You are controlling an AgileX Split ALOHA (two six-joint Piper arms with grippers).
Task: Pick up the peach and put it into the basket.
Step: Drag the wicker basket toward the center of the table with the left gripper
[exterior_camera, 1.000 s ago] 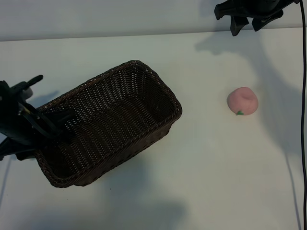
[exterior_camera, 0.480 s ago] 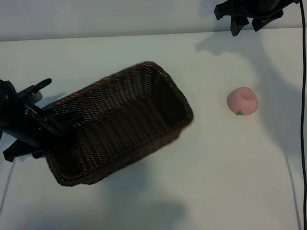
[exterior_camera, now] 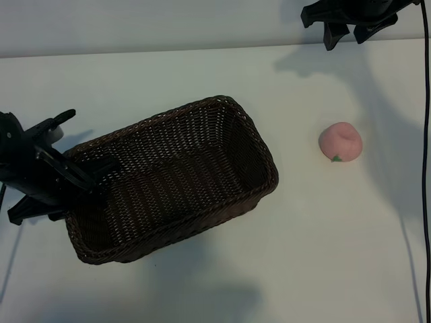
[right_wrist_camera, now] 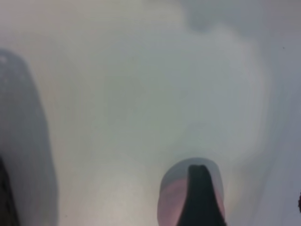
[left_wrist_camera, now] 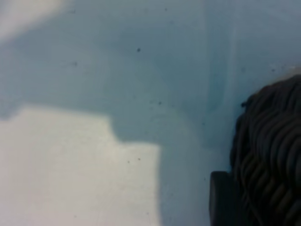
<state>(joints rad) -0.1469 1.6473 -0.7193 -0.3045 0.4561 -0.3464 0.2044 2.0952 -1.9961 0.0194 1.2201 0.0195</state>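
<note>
The dark-brown woven basket (exterior_camera: 175,178) lies slanted at centre-left of the white table. My left gripper (exterior_camera: 75,185) is shut on the rim of its left end. In the left wrist view a black finger pad (left_wrist_camera: 221,197) presses against the braided basket rim (left_wrist_camera: 270,155). The pale-pink peach (exterior_camera: 340,142) sits alone on the table to the right, well apart from the basket. My right gripper (exterior_camera: 347,32) hangs open at the far right edge, high above and behind the peach. In the right wrist view one dark fingertip (right_wrist_camera: 201,188) overlaps the blurred pink peach (right_wrist_camera: 170,202).
A black cable (exterior_camera: 425,134) runs down the right edge of the exterior view. White table (exterior_camera: 289,256) lies bare between basket and peach and along the near side.
My left gripper has narrowed onto the basket's rim. The basket has shifted to the right, its far end swinging toward the peach. The right arm and the peach have not moved.
</note>
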